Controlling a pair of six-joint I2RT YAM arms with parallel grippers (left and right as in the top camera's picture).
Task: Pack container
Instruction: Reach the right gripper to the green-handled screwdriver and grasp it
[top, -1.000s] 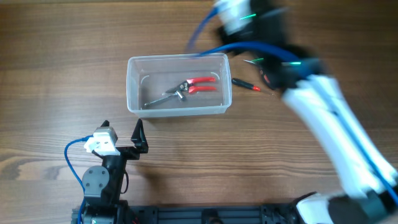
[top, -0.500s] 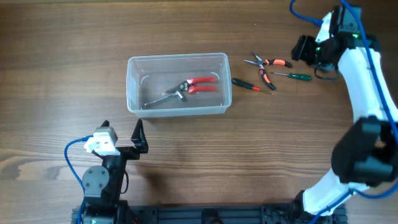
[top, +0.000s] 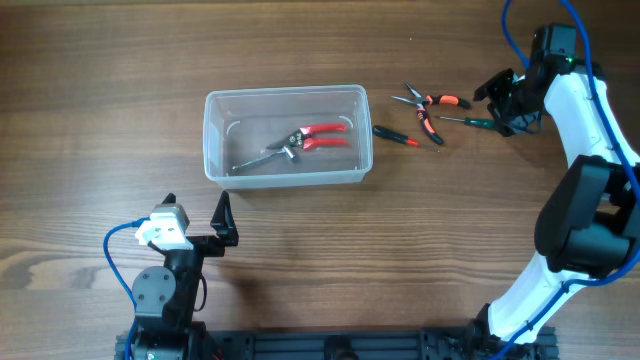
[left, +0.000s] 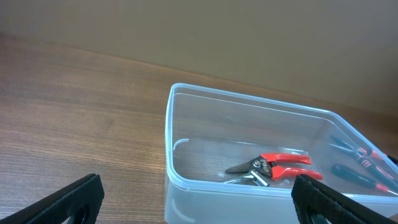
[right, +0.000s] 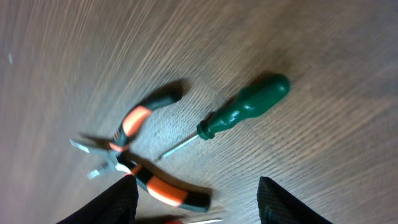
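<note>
The clear plastic container (top: 286, 135) sits on the wood table with red-handled snips (top: 300, 140) inside; both show in the left wrist view, the container (left: 249, 186) and the snips (left: 273, 168). Right of it lie a dark screwdriver with a red tip (top: 395, 135), orange-and-black pliers (top: 428, 108) and a green screwdriver (top: 470, 122). My right gripper (top: 503, 100) is open and empty just right of the green screwdriver (right: 242, 109), with the pliers (right: 146, 168) close to the left of its fingers. My left gripper (top: 197, 220) is open and empty in front of the container.
The wood table (top: 120, 60) carries nothing else. My right arm (top: 590, 180) runs down the right edge. The left arm's base (top: 160, 290) stands at the front left.
My right arm swung from over the container's right end out to the far right, then settled down beside the green screwdriver. The left arm and tools have not moved.
</note>
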